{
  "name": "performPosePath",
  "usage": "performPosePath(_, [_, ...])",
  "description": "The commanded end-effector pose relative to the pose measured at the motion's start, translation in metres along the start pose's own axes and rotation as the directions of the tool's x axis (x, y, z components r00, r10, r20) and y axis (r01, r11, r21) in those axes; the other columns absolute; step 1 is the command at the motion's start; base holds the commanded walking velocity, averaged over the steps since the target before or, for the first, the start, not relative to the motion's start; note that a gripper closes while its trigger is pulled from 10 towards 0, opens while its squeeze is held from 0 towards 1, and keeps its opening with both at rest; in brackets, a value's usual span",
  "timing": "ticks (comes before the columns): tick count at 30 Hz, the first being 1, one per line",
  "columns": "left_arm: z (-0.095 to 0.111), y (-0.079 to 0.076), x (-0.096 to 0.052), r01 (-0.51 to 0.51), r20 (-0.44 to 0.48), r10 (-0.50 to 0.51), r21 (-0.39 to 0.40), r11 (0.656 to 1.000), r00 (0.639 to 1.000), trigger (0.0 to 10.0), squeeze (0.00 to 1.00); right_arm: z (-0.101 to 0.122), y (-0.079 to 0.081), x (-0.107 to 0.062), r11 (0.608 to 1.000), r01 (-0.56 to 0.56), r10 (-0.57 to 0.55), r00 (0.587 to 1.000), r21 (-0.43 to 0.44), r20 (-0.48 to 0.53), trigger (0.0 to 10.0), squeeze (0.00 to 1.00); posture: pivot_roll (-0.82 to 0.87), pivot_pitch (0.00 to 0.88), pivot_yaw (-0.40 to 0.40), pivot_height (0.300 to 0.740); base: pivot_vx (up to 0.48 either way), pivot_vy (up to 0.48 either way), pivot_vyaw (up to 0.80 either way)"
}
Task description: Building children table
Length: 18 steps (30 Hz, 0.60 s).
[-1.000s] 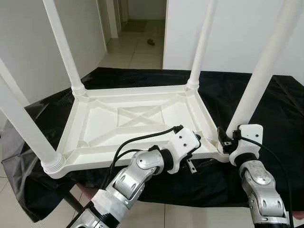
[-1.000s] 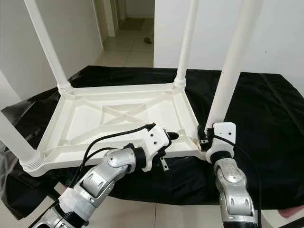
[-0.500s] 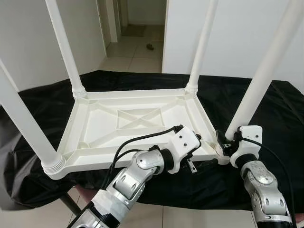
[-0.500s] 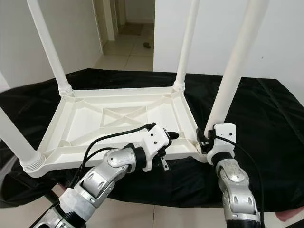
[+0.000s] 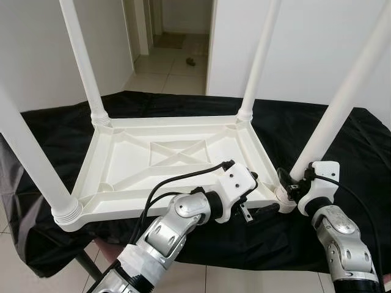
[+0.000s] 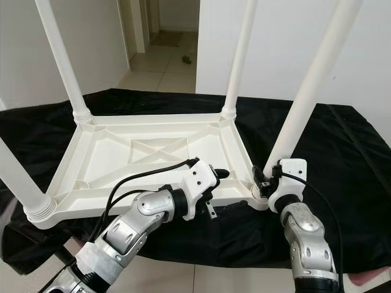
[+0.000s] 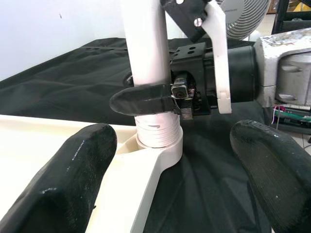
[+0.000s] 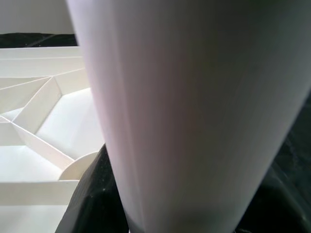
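A white plastic children's table (image 5: 122, 200) lies upside down on a black cloth, with its legs pointing up. My right gripper (image 6: 264, 183) is shut on the base of the near right leg (image 5: 342, 110), just above its threaded socket (image 7: 158, 138). One of its black fingers (image 7: 146, 102) wraps around that leg, which looms close in the right wrist view (image 8: 194, 107). My left gripper (image 7: 170, 170) is open at the table's near right corner, its fingers (image 7: 63, 184) on either side of the socket and touching nothing.
Three other white legs (image 5: 82, 55) stand upright at the remaining corners. The black cloth (image 5: 342, 140) covers a wider surface beneath. Behind are white walls and an open doorway onto a tiled floor (image 5: 177, 67). A fan (image 7: 243, 19) stands off to the right.
The view has shifted a little. The near right leg leans slightly more to the right, with my right gripper still on it. My left gripper has stayed at the corner.
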<state>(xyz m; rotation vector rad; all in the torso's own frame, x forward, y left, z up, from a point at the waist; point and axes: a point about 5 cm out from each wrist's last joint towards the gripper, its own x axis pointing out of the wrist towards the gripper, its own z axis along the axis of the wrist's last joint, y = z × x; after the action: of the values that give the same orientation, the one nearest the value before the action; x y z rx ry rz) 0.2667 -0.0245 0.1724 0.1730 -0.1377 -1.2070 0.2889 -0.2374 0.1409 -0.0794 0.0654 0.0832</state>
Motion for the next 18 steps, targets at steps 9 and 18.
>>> performPosePath(9, [-0.0001, 0.0009, -0.0028, -0.013, -0.004, 0.013, 0.004, 1.000, 1.000, 10.0, 0.00, -0.0361, -0.0119, 0.0000, 0.998, 0.021, -0.006, 0.974, 0.063, -0.226, 10.0, 0.00, -0.07, 0.020, 0.015, 0.740, 0.000, 0.000, 0.00])
performPosePath(18, [0.0013, 0.0012, -0.0041, -0.018, -0.001, 0.018, 0.002, 1.000, 1.000, 10.0, 0.00, -0.0449, -0.0107, 0.0005, 0.999, 0.005, 0.007, 0.963, 0.044, -0.270, 10.0, 0.00, -0.06, 0.030, 0.018, 0.740, 0.000, 0.000, 0.00])
